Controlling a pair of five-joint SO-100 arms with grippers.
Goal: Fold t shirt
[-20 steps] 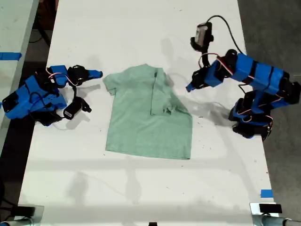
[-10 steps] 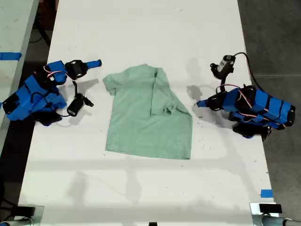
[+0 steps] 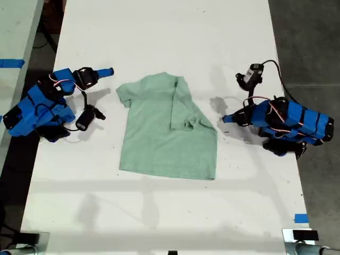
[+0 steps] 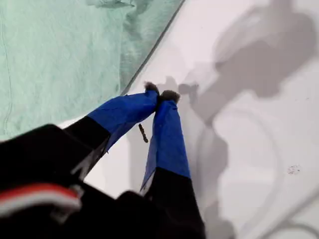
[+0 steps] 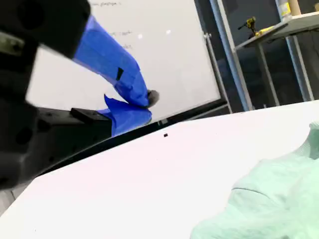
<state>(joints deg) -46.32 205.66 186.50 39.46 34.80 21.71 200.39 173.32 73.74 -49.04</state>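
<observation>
Mint-green t shirt [image 3: 169, 130] lies part-folded, its far sleeve tucked out of sight; my first gripper [image 4: 160, 94] pinched shut, empty; my second gripper [image 5: 144, 105] nearly closed, empty.

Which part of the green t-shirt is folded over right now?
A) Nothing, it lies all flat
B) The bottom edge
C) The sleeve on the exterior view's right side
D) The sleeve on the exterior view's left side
C: on the t shirt, the sleeve on the exterior view's right lies folded inward over the body, while the sleeve on that view's left sticks out flat and the bottom hem is straight.
</observation>
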